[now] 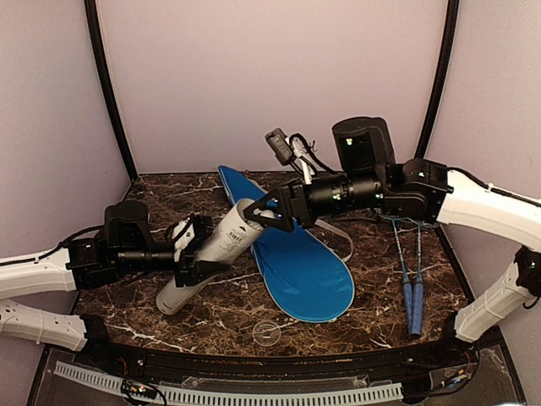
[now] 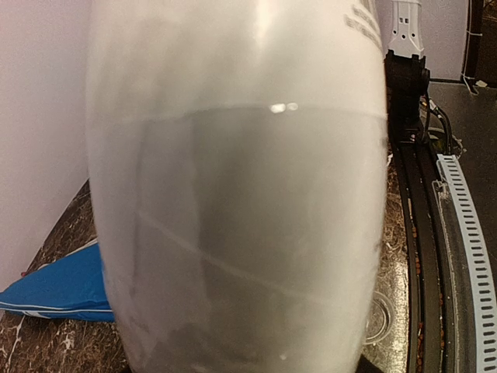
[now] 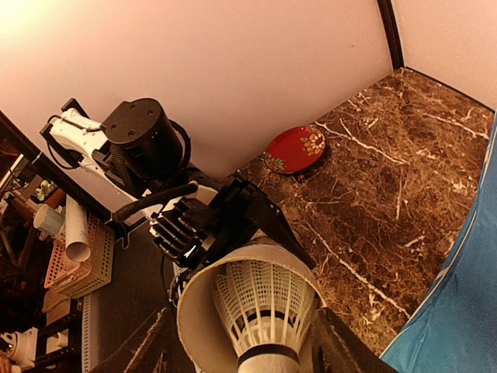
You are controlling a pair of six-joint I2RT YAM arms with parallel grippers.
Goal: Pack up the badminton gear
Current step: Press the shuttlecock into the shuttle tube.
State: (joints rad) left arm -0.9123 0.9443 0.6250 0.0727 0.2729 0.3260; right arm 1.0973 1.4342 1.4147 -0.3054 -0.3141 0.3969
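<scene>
**Shuttlecock in the tube's mouth, right claw spread wide**

The left gripper (image 1: 193, 251) is clenched on the long white tube (image 1: 224, 241) around its lower middle, one finger on each side. It holds the tube at a slant over the marble table (image 1: 211, 326), closed end low and toward the robot's left, open mouth raised. Whether the low end touches the table cannot be told. In the left wrist view the tube's pale wall fills the middle of the frame.

At the tube's mouth the right gripper (image 1: 260, 213) stands released, its two fingers spread to either side of the rim and grasping nothing. The right wrist camera looks straight into the opening. A white plastic shuttlecock (image 3: 260, 307) sits there, skirt pointing into the tube and cork end toward the camera. The dark fingers show blurred on both sides and apart from it.

Under the tube's raised end the blue racket cover (image 1: 296, 262) lies flat, running from behind the tube to the near side on its right. The two rackets (image 1: 412, 279) lie side by side well to the right of the tube, blue handles toward the near edge and heads hidden under the right arm. A clear round lid (image 1: 269, 331) lies nearer the table's front edge than the tube, apart from it. A red oval patterned object (image 3: 295, 149) rests at the foot of the wall, well apart from the tube.
</scene>
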